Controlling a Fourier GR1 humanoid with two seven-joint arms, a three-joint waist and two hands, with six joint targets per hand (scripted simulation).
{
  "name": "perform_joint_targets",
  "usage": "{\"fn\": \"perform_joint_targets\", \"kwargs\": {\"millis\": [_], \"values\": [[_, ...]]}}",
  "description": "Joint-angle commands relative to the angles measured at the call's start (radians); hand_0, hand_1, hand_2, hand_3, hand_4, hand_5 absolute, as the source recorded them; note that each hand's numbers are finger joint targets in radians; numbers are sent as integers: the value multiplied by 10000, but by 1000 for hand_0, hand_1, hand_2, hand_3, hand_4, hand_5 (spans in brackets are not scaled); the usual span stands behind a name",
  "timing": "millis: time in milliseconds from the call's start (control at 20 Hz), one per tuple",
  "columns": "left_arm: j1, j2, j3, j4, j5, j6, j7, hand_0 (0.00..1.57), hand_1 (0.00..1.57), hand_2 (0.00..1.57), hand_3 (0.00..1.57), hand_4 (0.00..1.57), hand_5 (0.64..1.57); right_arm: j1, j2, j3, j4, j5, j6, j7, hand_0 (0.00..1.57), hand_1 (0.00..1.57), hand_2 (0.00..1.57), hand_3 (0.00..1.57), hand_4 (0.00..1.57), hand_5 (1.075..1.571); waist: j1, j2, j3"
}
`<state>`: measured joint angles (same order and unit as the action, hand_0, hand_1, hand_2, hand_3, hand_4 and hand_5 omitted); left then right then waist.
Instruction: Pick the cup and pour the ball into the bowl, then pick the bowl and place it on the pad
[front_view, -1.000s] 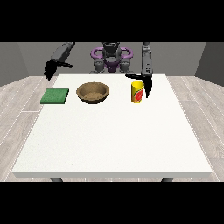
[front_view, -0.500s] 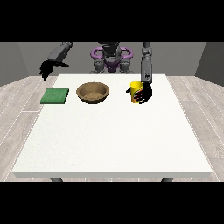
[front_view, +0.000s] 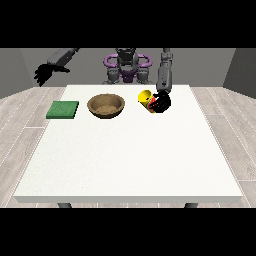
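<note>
One yellow cup (front_view: 146, 98) (tipped toward the bowl (front_view: 106, 105)) is clasped by the hand at the view's right (front_view: 162, 103), near the table's (front_view: 130, 165) far edge. Left of the bowl lies the green pad (front_view: 63, 109). Beyond the far-left corner hangs the other hand (front_view: 44, 74), fingers slack.

One white counter (front_view: 130, 160) carries one yellow cup (front_view: 146, 99), one brown wooden bowl (front_view: 105, 105) and one green pad (front_view: 63, 109). Two black hands show: one (front_view: 161, 103) at the cup, one (front_view: 44, 74) raised left of the pad.
</note>
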<state>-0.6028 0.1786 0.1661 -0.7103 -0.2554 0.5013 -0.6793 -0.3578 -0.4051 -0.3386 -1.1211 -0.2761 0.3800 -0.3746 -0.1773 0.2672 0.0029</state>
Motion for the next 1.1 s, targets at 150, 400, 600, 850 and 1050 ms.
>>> {"fn": "perform_joint_targets", "kwargs": {"millis": [150,400,600,850,1050], "values": [[7,-284,-2079,-622,-2079,91,2569,1381,1381,1571,1571,1033,1536,457,-566,-593,2406,218,121,-362,0,0,0,0,0,1560,1441,-2006,-4],[-521,-920,-3093,-812,-3556,447,4788,1395,1395,1571,1571,1113,1567,786,-425,-492,2899,473,-142,-397,0,0,0,0,0,1558,1666,-2921,-16],[-230,-1387,-4016,-1206,-4694,307,6011,1395,1395,1571,1571,1113,1567,1014,-650,-613,3526,597,-85,-719,0,0,0,0,0,1560,2350,-3420,-15],[-857,-1675,-4858,-1146,-6557,771,7146,1346,1346,1571,1571,1048,1569,1170,-668,-842,4263,671,109,-2132,0,0,0,0,0,1554,2507,-2683,-8],[-854,-1770,-5363,-1188,-7643,565,7873,1080,1080,1571,1571,965,1570,897,-916,-917,4447,520,168,-1645,0,0,58,0,0,1551,2334,-2905,-18]]}}
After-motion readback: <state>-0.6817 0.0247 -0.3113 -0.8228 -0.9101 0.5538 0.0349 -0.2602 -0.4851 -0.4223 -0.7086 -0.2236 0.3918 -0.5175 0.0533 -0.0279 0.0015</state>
